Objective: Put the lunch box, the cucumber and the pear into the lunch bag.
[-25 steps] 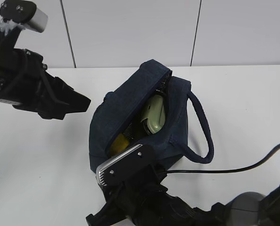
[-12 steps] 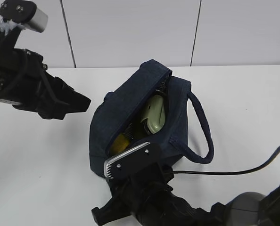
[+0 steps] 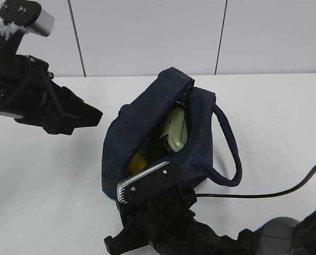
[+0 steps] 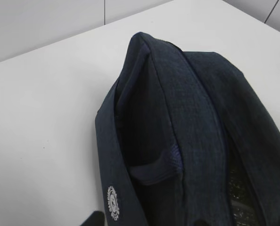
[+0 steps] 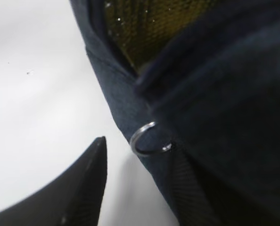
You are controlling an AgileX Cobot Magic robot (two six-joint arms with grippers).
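The navy lunch bag (image 3: pixel 142 122) lies on the white table with its top zipper open. Inside it I see the pale green lid of the lunch box (image 3: pixel 175 130) and a yellow patch of the pear (image 3: pixel 138 158). The cucumber is hidden. My right gripper (image 5: pixel 137 150) is open at the bag's near end. The metal ring pull (image 5: pixel 147 139) sits between its fingers; the left one (image 5: pixel 86 183) stands clear of it. My left gripper (image 3: pixel 90 114) hovers left of the bag, open and empty. The left wrist view shows the bag's far end (image 4: pixel 177 117).
The bag's loop handle (image 3: pixel 230 149) lies on the table to its right. A black cable (image 3: pixel 264 194) runs across the table at the front right. The white wall rises behind the table.
My right wrist has moved a little to the right and closer to the bag's near end. The left arm has not moved.
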